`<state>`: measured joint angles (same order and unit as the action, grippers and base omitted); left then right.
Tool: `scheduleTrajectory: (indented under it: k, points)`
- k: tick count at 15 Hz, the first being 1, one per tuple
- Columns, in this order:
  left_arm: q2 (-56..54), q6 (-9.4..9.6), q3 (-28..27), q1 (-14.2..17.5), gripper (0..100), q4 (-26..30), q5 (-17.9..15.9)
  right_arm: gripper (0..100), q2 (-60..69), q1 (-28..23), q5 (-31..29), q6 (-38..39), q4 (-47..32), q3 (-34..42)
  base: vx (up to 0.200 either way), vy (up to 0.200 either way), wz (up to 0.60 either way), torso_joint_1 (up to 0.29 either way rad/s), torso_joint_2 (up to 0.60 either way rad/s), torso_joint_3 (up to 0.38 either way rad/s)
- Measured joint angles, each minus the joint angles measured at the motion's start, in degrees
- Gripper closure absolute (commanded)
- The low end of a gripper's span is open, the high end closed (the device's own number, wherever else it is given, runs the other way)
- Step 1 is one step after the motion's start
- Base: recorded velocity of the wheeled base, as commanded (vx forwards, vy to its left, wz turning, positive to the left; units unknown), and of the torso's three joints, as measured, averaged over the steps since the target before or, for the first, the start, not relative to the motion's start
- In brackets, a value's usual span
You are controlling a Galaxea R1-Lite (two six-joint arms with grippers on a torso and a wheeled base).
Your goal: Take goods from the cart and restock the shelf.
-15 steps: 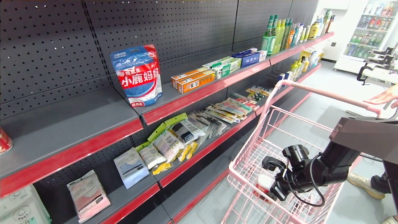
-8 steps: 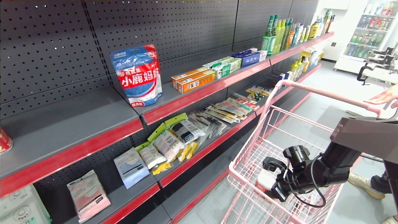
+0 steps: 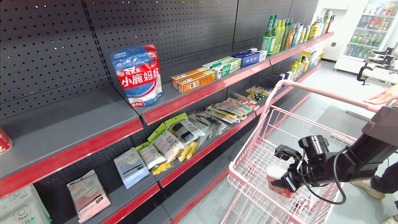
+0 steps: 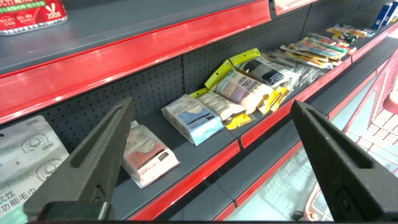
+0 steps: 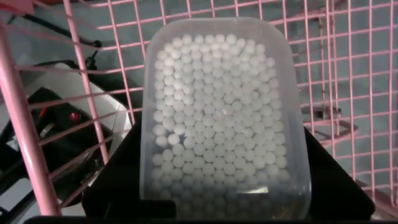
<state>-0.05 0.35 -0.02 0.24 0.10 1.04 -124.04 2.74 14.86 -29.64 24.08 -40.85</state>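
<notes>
— Pink wire all round the right pincer (image 3: 280, 184), is that right?

— Yes, it hangs inside the cart (image 3: 245, 141), near the corner closest to the shelf (image 3: 77, 124). Its jaws are clamped on a small tub (image 3: 274, 175), one on each side.

— What sort of tub?

— Red body, pale top. From the wrist the tub (image 5: 224, 118) shows a clear lid packed with little white round tips (cotton buds, by the look), with the right pincer (image 5: 224, 193) gripping it low down and the cart's mesh beneath it.

— And outward from there?

— Beyond the pincer, at the far end of the cart, runs the handle (image 3: 326, 95), and a person's hand (image 3: 383, 97) lies at its end; I cannot tell whether it touches. To the pincer's left stand the grey shelves with red edges. Level with it, on the lower shelf, lie soft packets (image 3: 168, 143) in a loose heap. Higher and further left stands a blue and red pouch (image 3: 138, 74), upright.

— The other arm?

— The left pincer (image 4: 211, 162) is gaping, its dark fingers (image 4: 93, 168) wide apart with nothing between them, facing that lower shelf and the packets (image 4: 242, 93).
</notes>
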Motion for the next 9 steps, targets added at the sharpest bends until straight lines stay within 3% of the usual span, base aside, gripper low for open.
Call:
scheduleTrajectory:
  k: [9]
  points:
    - [0.0,-0.02,0.0,0.0,0,0.0,0.0,100,15.5,-3.2,-1.7,1.1,0.2,3.1,0.0,0.0,0.0,0.0,0.0,0.0]
